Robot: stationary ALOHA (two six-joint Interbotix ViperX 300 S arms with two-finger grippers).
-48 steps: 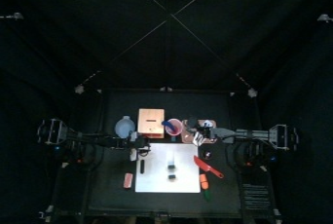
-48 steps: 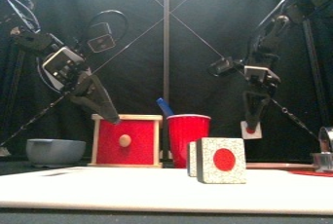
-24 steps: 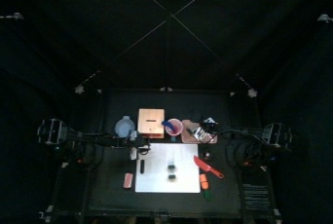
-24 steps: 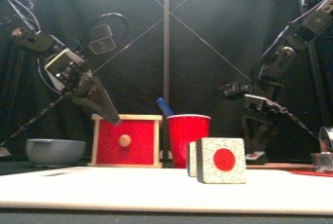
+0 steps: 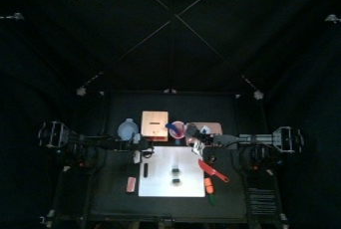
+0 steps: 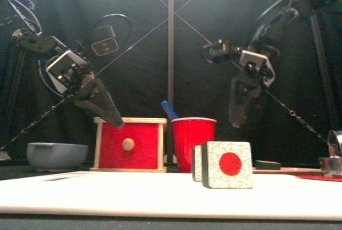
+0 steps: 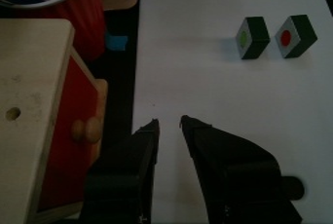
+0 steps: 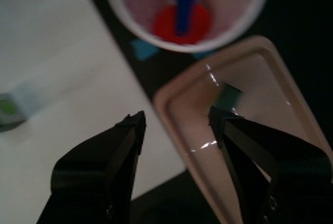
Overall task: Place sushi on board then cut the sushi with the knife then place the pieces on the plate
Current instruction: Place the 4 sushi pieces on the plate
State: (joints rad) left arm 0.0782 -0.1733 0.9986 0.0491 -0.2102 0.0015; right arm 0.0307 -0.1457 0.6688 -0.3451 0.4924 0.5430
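**Sushi on the board, both grippers empty**

Two pieces of sushi (image 6: pixel 227 164) are side by side on the board (image 5: pixel 158 163). A red knife (image 5: pixel 213 171) lies at the board's right side. Behind stand the cup (image 6: pixel 194 144) and the tray (image 8: pixel 254 130). The right gripper (image 8: pixel 176 119) hangs over both of them, jaws wide apart and holding nothing. The left gripper (image 7: pixel 169 123) is by the box (image 6: pixel 130 144), jaws a little apart and empty.
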